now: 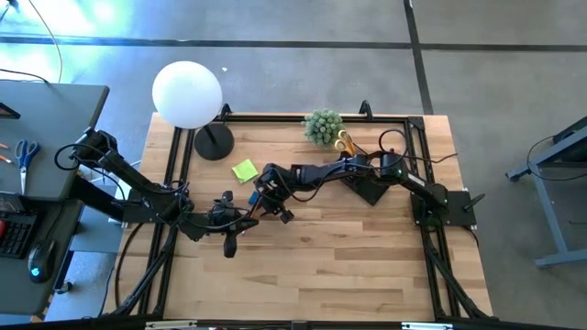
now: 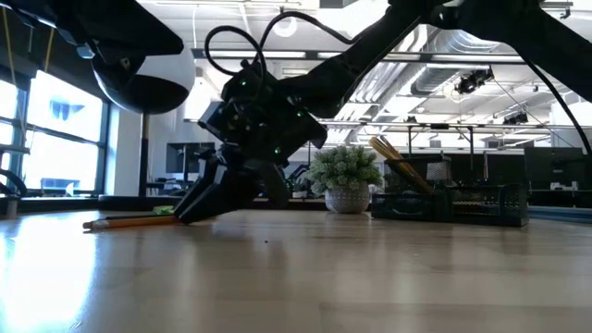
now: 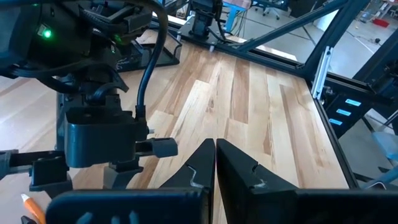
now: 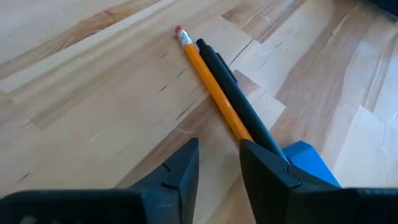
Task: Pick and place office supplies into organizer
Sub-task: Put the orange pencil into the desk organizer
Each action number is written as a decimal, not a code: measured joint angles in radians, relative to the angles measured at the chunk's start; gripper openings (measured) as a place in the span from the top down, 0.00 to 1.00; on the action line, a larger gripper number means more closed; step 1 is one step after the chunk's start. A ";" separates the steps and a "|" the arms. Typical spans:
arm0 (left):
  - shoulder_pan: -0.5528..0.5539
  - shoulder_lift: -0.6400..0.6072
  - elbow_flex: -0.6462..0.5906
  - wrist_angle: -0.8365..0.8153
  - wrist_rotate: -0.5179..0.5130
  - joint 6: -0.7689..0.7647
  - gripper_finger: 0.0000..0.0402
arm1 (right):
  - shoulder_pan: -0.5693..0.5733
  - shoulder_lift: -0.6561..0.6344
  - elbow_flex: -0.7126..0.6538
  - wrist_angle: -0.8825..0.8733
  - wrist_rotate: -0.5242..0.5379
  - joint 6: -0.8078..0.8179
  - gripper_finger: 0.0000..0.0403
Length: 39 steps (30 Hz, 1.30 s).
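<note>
An orange pencil [image 4: 208, 81] with a pink eraser and a dark pen [image 4: 233, 93] lie side by side on the table. A small blue block [image 4: 308, 163] sits at their near ends. My right gripper [image 4: 217, 155] is open and slants down over those ends [image 2: 190, 215], near the table's middle [image 1: 260, 194]. A lime-green sticky pad [image 1: 244, 170] lies flat just beyond. The black organizer [image 1: 371, 191] stands under my right arm with yellow-handled scissors [image 1: 345, 143] sticking up from it. My left gripper [image 1: 229, 246] is shut and hovers close by [image 3: 215, 146]. My right gripper has one finger [image 4: 267, 171] in front of the near ends of the pencil and pen. That finger hides the spot, so I cannot tell whether it touches them. Both still lie flat on the table.
A lamp with a white globe [image 1: 187, 93] and a round black base [image 1: 213, 143] stands at the far left. A potted plant [image 1: 323, 126] stands at the far edge. Black frame rails [image 1: 174, 165] border the table. A side desk with blue scissors [image 1: 27, 152] stands to the left.
</note>
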<state>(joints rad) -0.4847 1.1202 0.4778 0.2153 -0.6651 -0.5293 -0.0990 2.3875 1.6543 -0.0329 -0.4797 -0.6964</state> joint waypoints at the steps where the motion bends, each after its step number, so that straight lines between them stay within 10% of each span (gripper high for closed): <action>1: 0.000 0.000 0.000 0.001 0.000 0.000 0.99 | 0.000 0.000 0.000 0.003 0.000 0.000 0.72; 39: 0.000 0.000 0.000 -0.001 -0.008 0.000 0.99 | -0.019 0.058 0.007 0.100 -0.034 0.095 0.72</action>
<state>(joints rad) -0.4847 1.1202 0.4778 0.2146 -0.6733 -0.5293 -0.1181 2.4450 1.6611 0.0674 -0.5137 -0.6018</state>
